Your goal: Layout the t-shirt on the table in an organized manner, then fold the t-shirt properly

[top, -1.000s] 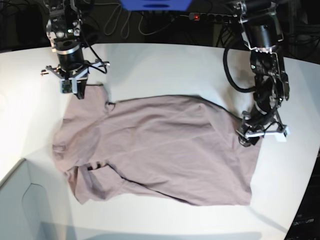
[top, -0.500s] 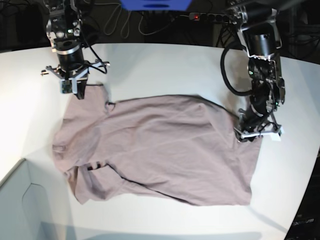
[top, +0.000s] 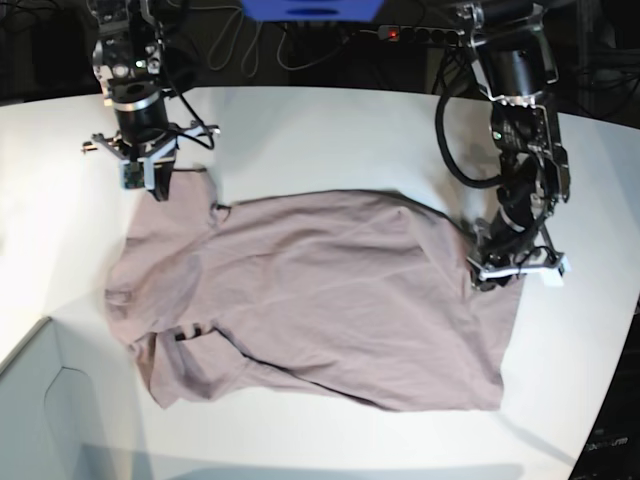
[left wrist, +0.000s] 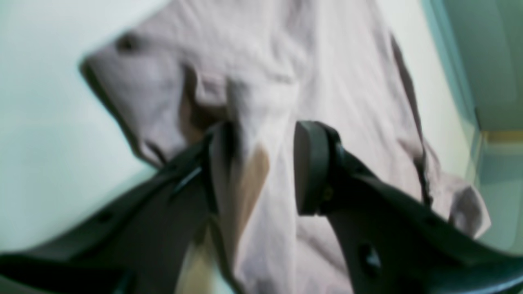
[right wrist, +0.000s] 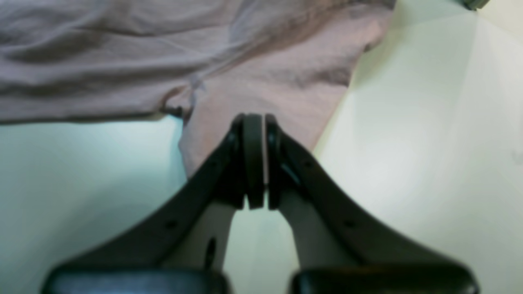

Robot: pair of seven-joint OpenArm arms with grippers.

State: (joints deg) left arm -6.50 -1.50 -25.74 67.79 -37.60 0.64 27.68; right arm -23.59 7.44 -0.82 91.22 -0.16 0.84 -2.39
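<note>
Base view: t-shirt (top: 300, 300) spread mostly flat, wrinkled, across the middle of the white table (top: 330, 130). Right pincer (top: 150, 180) down at the shirt's far corner; left pincer (top: 497, 270) down at the shirt's opposite edge. Pale grey box (top: 50, 420) at the near corner, just beside the shirt's bunched sleeve. Dark cables (top: 250, 45) and a power strip (top: 420, 35) beyond the table's far edge. Bare table on both outer sides of the shirt and along the far curved rim.

Left wrist view: blurred. Left pincer (left wrist: 261, 163) partly open, straddling a raised ridge of t-shirt (left wrist: 327, 61); whether gripped, cannot tell. Bare table (left wrist: 41, 122) beside the cloth edge.

Right wrist view: right pincer (right wrist: 256, 161) fully closed, pads pressed together over the t-shirt (right wrist: 265, 94) corner; cloth between them, cannot tell. Open table (right wrist: 408, 143) on either side.
</note>
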